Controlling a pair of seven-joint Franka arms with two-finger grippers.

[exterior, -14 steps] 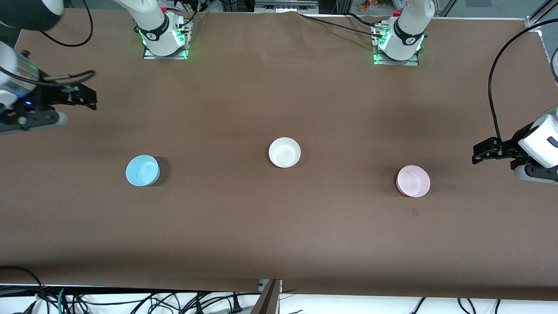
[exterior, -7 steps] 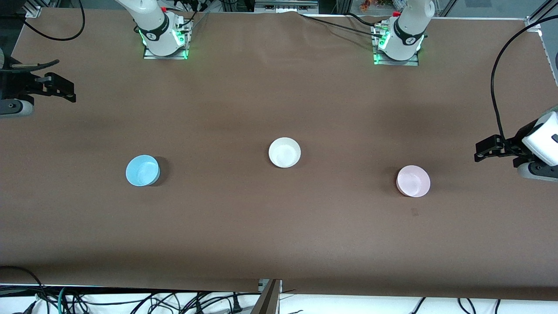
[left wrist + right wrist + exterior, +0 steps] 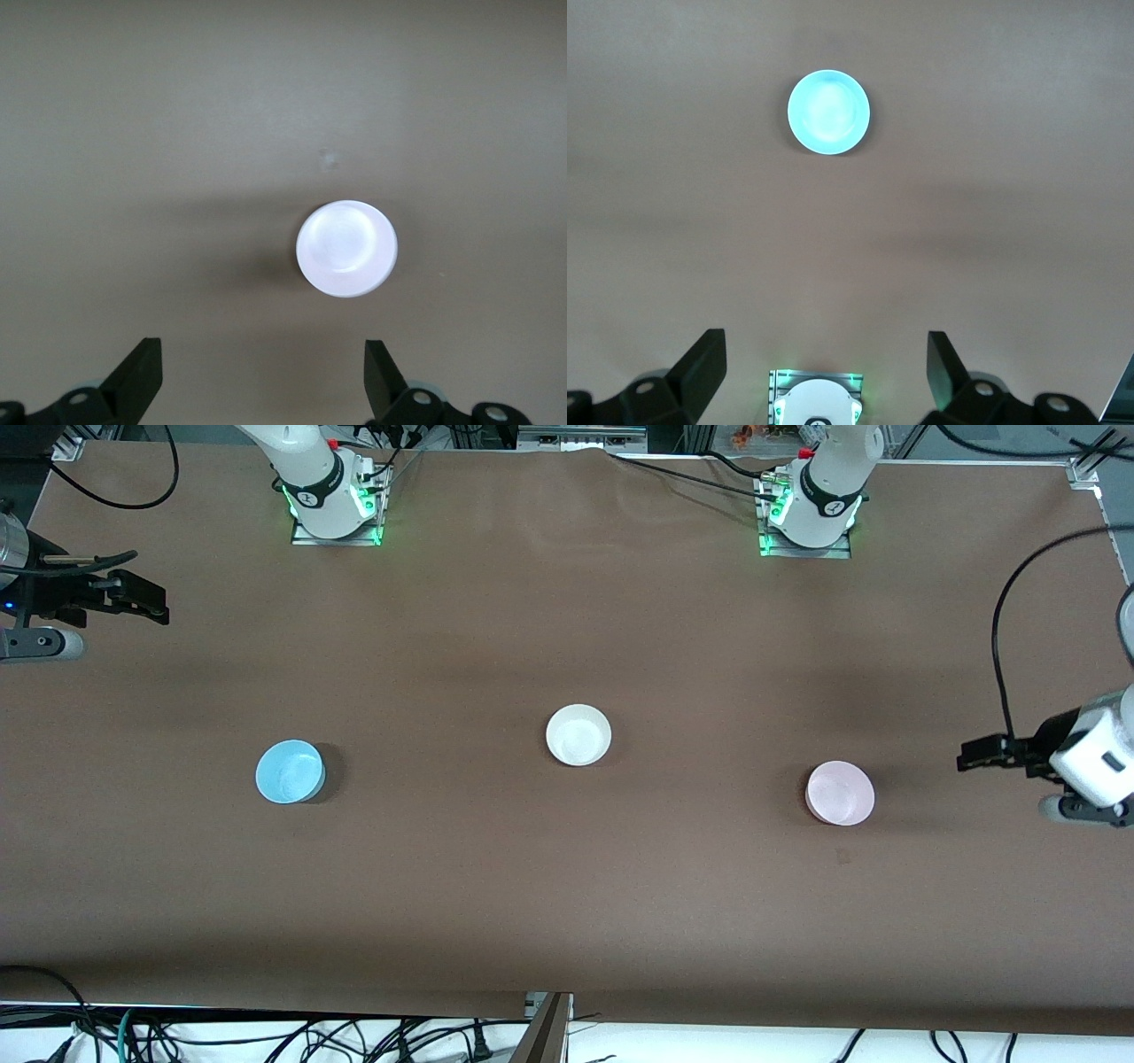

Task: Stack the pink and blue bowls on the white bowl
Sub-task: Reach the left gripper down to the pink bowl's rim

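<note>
Three bowls stand apart, upright, on the brown table (image 3: 567,903). The white bowl (image 3: 578,734) is in the middle. The blue bowl (image 3: 290,771) (image 3: 828,112) stands toward the right arm's end and the pink bowl (image 3: 840,792) (image 3: 346,247) toward the left arm's end, both slightly nearer the front camera. My left gripper (image 3: 967,763) (image 3: 262,354) hangs open over bare table beside the pink bowl, holding nothing. At its own end of the table, my right gripper (image 3: 156,600) (image 3: 824,347) hovers open and empty, well away from the blue bowl.
The two arm bases (image 3: 335,506) (image 3: 811,514), lit green, stand along the table's edge farthest from the front camera. A black cable (image 3: 1001,638) loops above the left arm's end. Loose cables (image 3: 266,1036) lie below the near edge. A small mark (image 3: 842,856) is near the pink bowl.
The right gripper has pulled back toward its end of the table, then edged inward a little. The left gripper has shifted slightly and now lines up with the pink bowl. The bowls have not moved.
</note>
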